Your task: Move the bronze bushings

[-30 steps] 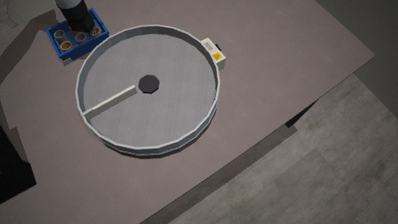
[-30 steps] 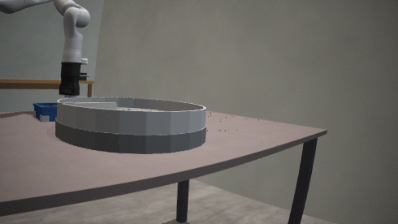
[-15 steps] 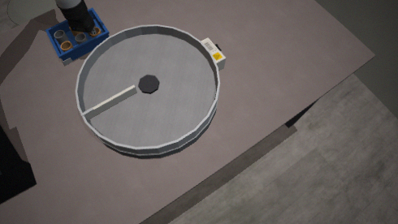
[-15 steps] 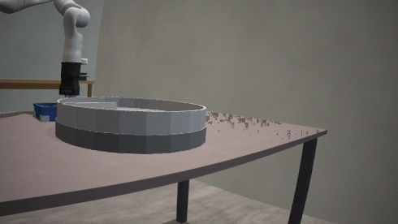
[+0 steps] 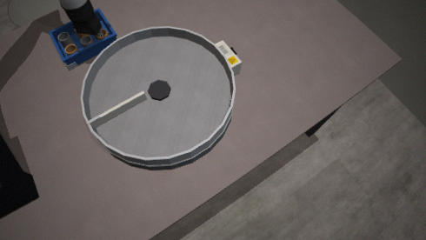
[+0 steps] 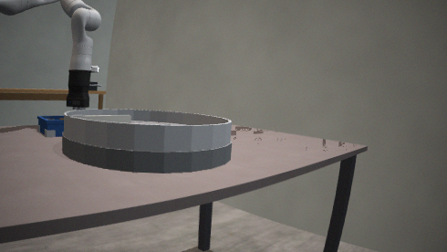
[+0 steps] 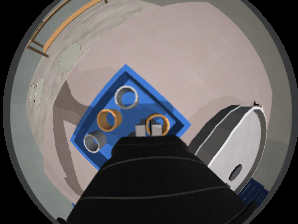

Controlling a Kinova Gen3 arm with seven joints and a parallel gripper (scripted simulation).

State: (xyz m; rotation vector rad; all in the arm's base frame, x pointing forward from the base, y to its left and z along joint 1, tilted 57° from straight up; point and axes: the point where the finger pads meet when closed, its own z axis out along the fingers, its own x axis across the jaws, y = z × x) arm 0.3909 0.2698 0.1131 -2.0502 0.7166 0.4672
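Gripper [image 5: 99,34] [image 6: 78,108] [image 7: 147,124] fingers are pinched on the wall of one bronze bushing [image 5: 103,37] [image 7: 158,115], one finger inside its bore, the other outside. That bushing is in the blue crate [image 5: 86,56] [image 6: 57,120] [image 7: 88,121], as are the other bronze bushings [image 5: 66,50] [image 7: 101,120] and three steel bushings [image 5: 64,41] [image 7: 118,101]. Turntable [image 5: 163,155] [image 6: 148,137] [image 7: 225,170] disc [image 5: 187,109] [image 7: 242,150] carries no bushing.

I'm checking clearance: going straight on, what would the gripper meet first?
Pointing down, the gripper appears shut on the wall of a bronze bushing, so that bushing would likely press on the blue crate's floor. Remaining depth is unclear.
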